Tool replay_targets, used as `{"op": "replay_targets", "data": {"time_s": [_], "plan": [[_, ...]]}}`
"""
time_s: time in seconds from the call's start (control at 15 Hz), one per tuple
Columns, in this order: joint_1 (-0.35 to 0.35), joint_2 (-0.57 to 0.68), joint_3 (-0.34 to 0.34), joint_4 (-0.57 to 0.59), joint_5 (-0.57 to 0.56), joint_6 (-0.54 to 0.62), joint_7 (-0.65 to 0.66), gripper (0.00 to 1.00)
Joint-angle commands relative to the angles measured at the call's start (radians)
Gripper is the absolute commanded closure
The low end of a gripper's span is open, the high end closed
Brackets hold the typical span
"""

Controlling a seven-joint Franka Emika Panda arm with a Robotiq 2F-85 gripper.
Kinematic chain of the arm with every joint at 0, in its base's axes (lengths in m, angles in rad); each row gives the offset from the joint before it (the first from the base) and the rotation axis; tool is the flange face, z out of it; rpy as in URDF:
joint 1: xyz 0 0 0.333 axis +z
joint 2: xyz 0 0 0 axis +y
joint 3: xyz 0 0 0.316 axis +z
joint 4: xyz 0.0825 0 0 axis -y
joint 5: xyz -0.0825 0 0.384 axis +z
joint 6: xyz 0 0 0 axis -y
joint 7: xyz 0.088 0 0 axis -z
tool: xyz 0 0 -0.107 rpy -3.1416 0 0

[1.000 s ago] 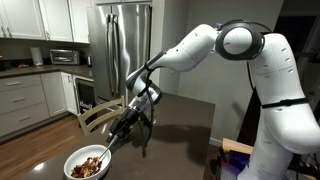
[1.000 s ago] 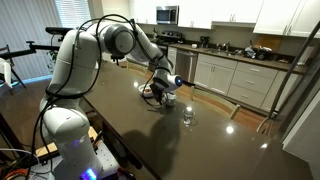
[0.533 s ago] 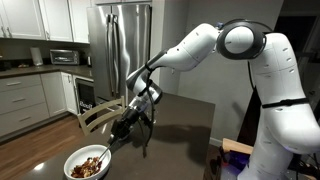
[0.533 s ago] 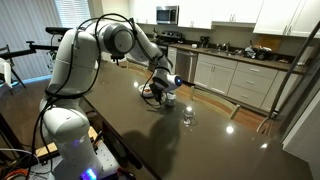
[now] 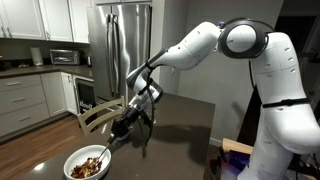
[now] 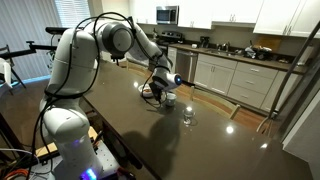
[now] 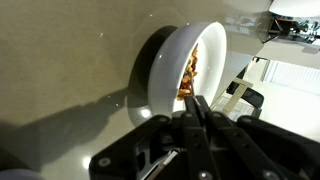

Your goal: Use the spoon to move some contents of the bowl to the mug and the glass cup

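Now, the gripper point(image 5: 120, 132) is clamped tight on the spoon point(image 5: 108, 147), jaws pinched together with only the thin handle between them. The spoon slants down to the near left into the bowl point(image 5: 72, 158). The bowl sits at the near left of the table point(image 5: 182, 112) in that exterior view, with the contents point(image 5: 90, 167) heaped inside. The wrist view shows the bowl point(image 7: 160, 60) just ahead of the gripper point(image 7: 200, 118), contents point(image 7: 190, 68) piled toward its left side.

You look to be at the scooping step. Push the tip under the heap, not across its top, then roll the wrist so the spoon's head comes level before you lift. The pieces are chunky and will likely roll off a tilted spoon. Lift slowly and clear the rim.

The glass point(image 6: 188, 117) stands to the right of the gripper point(image 6: 160, 92), a little apart, so the carry looks short; keep it low and steady. I cannot pick out the mug for certain.

No brand, label or writing is readable anywhere, not on the arm point(image 5: 200, 45), fridge point(image 5: 120, 40) or microwave point(image 5: 65, 57)
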Motion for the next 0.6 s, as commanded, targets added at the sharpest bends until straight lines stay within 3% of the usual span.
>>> {"op": "replay_targets", "data": {"time_s": [0.0, 0.53], "plan": [[-0.012, -0.04, 0.011, -0.036, -0.009, -0.005, 0.018, 0.97], [-0.009, -0.092, 0.003, -0.053, -0.027, 0.004, 0.03, 0.97]]}}
